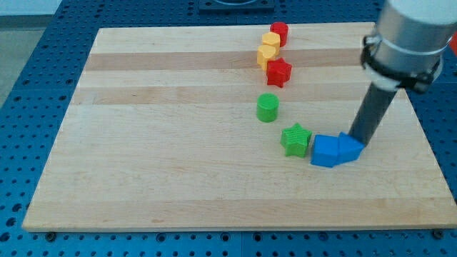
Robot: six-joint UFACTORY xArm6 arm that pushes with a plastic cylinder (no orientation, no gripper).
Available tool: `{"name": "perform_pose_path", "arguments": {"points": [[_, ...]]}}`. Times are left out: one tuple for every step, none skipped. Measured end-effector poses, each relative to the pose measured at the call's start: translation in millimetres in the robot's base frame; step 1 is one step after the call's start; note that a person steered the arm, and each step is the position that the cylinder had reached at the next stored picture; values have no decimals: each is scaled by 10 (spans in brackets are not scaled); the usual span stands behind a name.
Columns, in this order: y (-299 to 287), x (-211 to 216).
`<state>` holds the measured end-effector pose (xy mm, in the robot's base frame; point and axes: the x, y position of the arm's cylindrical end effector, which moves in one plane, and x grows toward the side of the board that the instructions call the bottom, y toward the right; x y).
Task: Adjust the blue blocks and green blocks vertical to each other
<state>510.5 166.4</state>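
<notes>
Two blue blocks sit together right of the board's middle: a blue cube (325, 150) and a second blue block (349, 148) touching its right side. A green star (295, 139) lies just left of the blue cube, close to it. A green cylinder (268, 107) stands above and left of the star. My tip (360, 140) rests against the upper right of the right-hand blue block, with the rod rising up to the right.
A red star (278, 72), two yellow blocks (267, 53) (270, 41) and a red cylinder (279, 32) form a short column near the view's top. The wooden board (143, 143) lies on a blue perforated table.
</notes>
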Motion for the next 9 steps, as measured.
{"name": "perform_pose_path", "arguments": {"points": [[-374,250],[-320,276],[23,276],[169,517],[105,838],[-37,869],[-369,667],[-702,464],[-828,441]]}}
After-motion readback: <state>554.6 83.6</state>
